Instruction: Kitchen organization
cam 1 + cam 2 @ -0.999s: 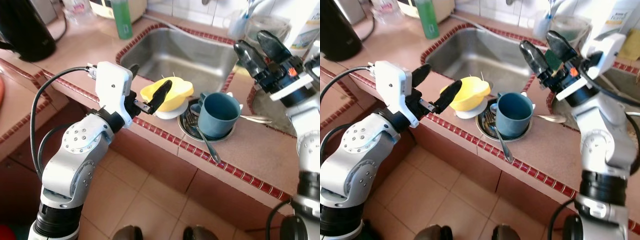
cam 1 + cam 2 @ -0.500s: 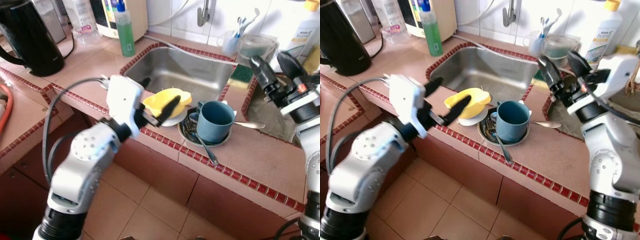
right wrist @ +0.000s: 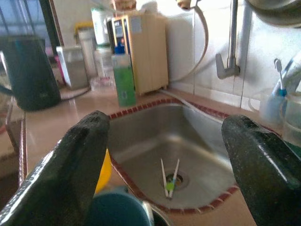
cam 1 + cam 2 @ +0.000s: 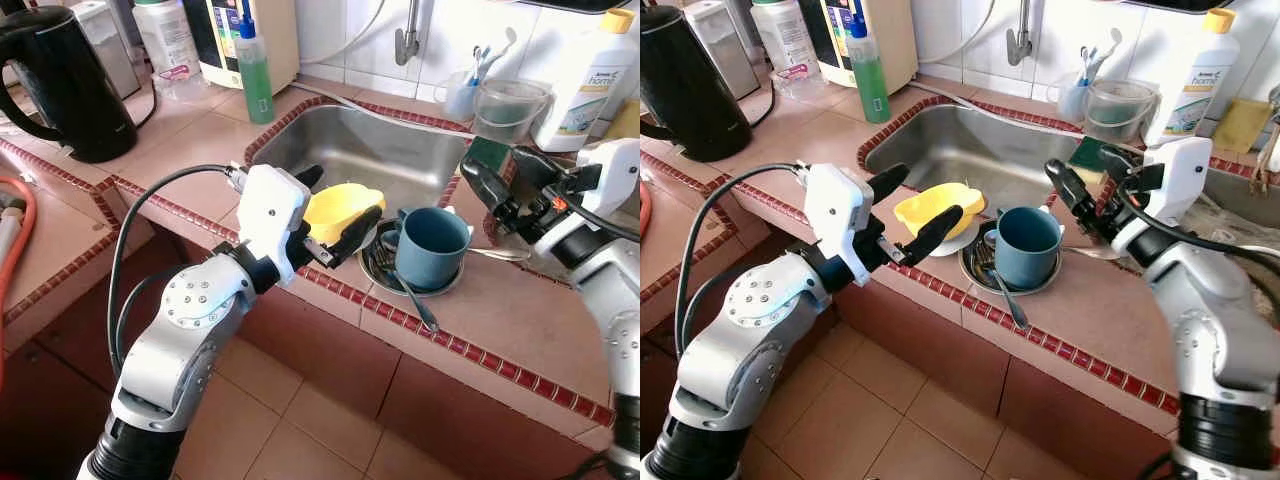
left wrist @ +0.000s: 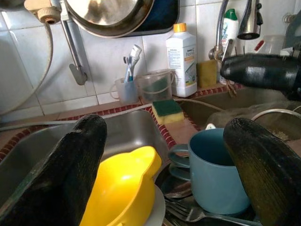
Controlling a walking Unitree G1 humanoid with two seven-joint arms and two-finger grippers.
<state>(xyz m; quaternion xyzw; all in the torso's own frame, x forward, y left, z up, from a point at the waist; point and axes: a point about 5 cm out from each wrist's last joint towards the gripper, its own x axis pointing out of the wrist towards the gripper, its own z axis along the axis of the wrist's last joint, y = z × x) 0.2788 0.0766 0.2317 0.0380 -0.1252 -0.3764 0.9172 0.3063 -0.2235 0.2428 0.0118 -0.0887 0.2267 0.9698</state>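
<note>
A yellow bowl lies tilted on a small white plate at the counter's front edge, beside the sink. Right of it a blue mug stands in a shallow metal bowl with a fork and spoons. My left gripper is open, one finger on each side of the yellow bowl's near end, not touching it as far as I can see. My right gripper is open and empty, hovering just above and right of the mug. In the left wrist view the yellow bowl and mug lie between the fingers.
The steel sink holds thin sticks by the drain. A black kettle and green soap bottle stand at the back left. A sponge, clear tub and detergent bottle stand behind the mug.
The camera has tilted up, showing more of the back counter. My left gripper has moved in over the yellow bowl. My right gripper has come down and left toward the mug.
</note>
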